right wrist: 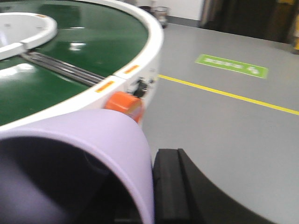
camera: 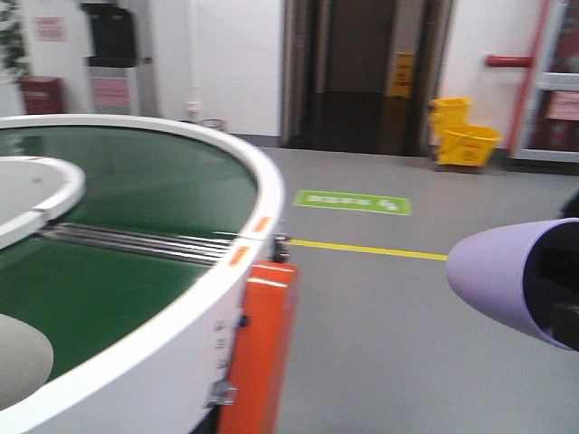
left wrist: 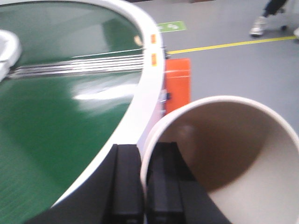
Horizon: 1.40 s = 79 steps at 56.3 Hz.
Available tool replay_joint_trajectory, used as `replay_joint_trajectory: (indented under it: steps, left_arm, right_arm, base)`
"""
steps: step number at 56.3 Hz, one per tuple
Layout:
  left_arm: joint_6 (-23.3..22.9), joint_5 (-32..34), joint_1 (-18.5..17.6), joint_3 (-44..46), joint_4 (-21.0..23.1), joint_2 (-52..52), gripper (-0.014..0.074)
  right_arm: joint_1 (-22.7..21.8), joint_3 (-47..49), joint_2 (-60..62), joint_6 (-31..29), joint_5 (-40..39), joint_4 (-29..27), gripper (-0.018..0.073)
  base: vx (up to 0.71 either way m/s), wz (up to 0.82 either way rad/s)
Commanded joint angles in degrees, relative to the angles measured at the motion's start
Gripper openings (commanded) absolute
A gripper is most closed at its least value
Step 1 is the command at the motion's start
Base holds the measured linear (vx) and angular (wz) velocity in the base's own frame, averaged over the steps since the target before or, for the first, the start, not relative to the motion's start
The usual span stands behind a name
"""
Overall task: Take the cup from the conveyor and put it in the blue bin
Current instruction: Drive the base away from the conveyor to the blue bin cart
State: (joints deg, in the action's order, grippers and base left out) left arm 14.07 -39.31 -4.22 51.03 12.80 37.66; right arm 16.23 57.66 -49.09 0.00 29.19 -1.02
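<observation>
A: What's there, counted?
B: One ring-shaped conveyor of dark green belt with a white outer rim. It has one white round central well and one band of steel roller strips across the belt. There are two orange marks on the rim and one orange panel at its side.
A: And cups?
B: Two: a round cream cup and a round lilac cup — both off the belt, one per gripper.
A: The left?
B: The left gripper is clamped on the cream cup's wall, one black finger outside and one inside. The cup is tilted, just outside the rim, above the grey floor.
A: The right?
B: The right gripper grips the lilac cup on its side, over the floor, to the right of the conveyor. One black finger lies against the outer wall — the inner one is lost in the dark.
A: Beyond?
B: One yellow mop bucket, one green floor sign, one yellow line.
</observation>
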Motion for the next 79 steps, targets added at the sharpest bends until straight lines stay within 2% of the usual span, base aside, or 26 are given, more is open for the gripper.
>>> replay_joint_trajectory:
  steps: [1, 22, 49, 79]
  left_arm:
    - [-0.14, 4.64, -0.39, 1.64, 1.28, 0.11, -0.0006]
    - [-0.14, 4.64, -0.39, 1.64, 1.28, 0.11, -0.0006]
    - [-0.14, 4.64, -0.39, 1.64, 1.28, 0.11, -0.0006]
    - [-0.14, 4.64, -0.39, 1.64, 1.28, 0.11, -0.0006]
  right_arm:
    - [0.00, 1.63, 0.63, 0.00, -5.24, 0.24, -0.0009]
    - [0.00, 1.63, 0.82, 0.00, -5.25, 0.24, -0.0009]
    - [0.00, 1.63, 0.82, 0.00, -5.25, 0.24, -0.0009]
    - [0.00, 1.63, 0.82, 0.00, -5.25, 0.24, -0.0009]
  base:
    - [-0.04, -0.79]
    - [0.02, -0.74]
    - [0.15, -0.47]
    - [0.26, -0.21]
